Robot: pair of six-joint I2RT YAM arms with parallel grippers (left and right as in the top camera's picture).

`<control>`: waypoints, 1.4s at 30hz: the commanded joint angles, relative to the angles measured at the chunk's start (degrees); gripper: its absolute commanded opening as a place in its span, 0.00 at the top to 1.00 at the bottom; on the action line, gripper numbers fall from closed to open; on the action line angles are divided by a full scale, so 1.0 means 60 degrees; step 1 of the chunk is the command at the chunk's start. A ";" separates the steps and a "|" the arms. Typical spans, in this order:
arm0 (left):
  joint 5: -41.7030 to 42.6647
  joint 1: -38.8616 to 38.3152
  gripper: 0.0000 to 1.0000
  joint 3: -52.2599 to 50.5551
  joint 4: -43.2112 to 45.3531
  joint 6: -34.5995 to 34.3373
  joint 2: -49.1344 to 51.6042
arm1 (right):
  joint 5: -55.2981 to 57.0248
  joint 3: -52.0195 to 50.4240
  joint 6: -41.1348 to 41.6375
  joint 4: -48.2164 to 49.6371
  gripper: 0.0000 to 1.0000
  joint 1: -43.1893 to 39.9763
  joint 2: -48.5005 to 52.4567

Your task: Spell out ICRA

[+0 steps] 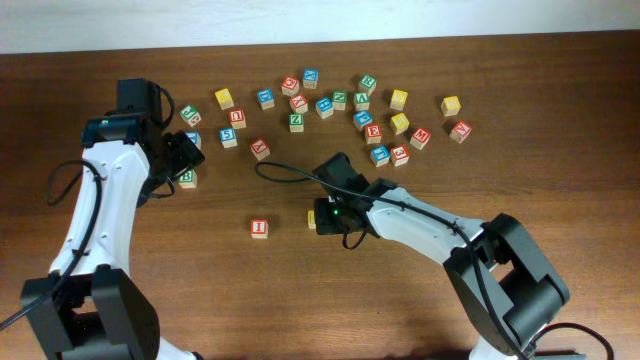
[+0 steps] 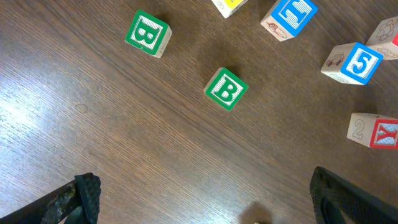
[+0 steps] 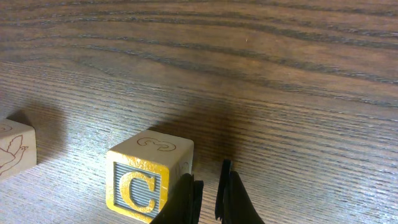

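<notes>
1. C block point(image 3: 138, 186) sits just beside the right gripper point(image 3: 208, 190), at its nine o'clock. The jaws are shut and hold nothing.
2. I block point(image 1: 259, 228) lies farther off at nine o'clock, apart.
3. Push slowly and straight, so C ends up next to I.

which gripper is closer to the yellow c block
Right. The right gripper is shut, right beside the yellow C block. The left gripper is open, far across the table, over the green B blocks.
</notes>
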 commanded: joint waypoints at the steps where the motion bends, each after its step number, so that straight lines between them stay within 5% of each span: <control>1: -0.0106 0.0015 0.01 -0.0026 -0.0007 -0.0058 0.0062 | -0.0131 -0.0084 0.0055 0.0040 0.95 0.0066 0.0062; 42: -0.0106 0.0015 0.01 -0.0026 -0.0007 -0.0058 0.0062 | 0.0393 -0.0087 0.0080 0.0004 0.90 0.0066 0.0062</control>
